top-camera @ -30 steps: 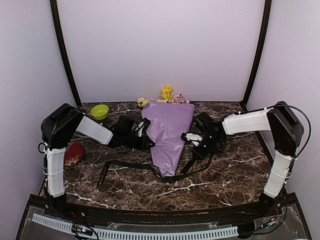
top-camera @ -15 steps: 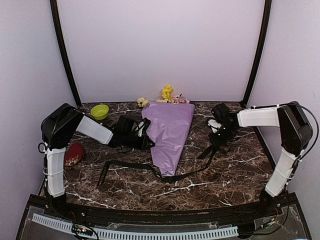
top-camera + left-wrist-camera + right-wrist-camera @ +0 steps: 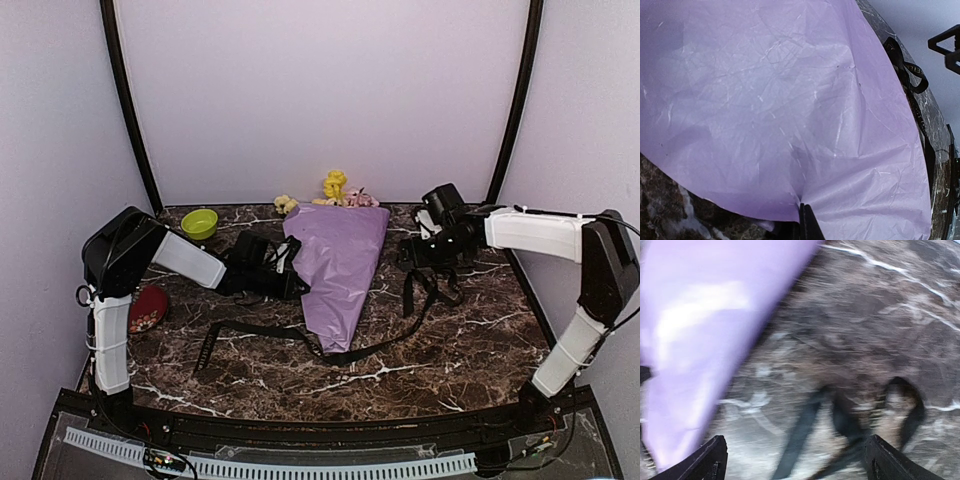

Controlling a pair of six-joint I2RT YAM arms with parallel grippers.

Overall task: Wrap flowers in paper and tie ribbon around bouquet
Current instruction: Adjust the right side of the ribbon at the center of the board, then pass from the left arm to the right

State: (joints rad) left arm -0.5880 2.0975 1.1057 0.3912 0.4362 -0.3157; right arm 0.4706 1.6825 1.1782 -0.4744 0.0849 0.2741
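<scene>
- Currently, the left gripper (image 3: 802,221) is clamped on the edge of the crinkled lilac-purple paper cone (image 3: 340,265), keeping the yellow, cream and pink flowers (image 3: 335,188) wrapped.
- Right gripper (image 3: 795,460) stands apart and empty above the flat black ribbon (image 3: 260,330) on the surface.
- Advised: grasp the ribbon's end low and cross it over the cone.

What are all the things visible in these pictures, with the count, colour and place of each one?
paper: 1, lilac, rolled into a cone at the table centre
flowers: 1 bunch, yellow, cream and pink, at the cone's far end
ribbon: 1, black, lying on the table past the cone's near tip
bowl: 1, green, far left
dish: 1, red, beside the left arm
table: 1, dark marble
left claw: 1, black, shut on the paper's edge
right claw: 1, black, open, right of the cone
</scene>
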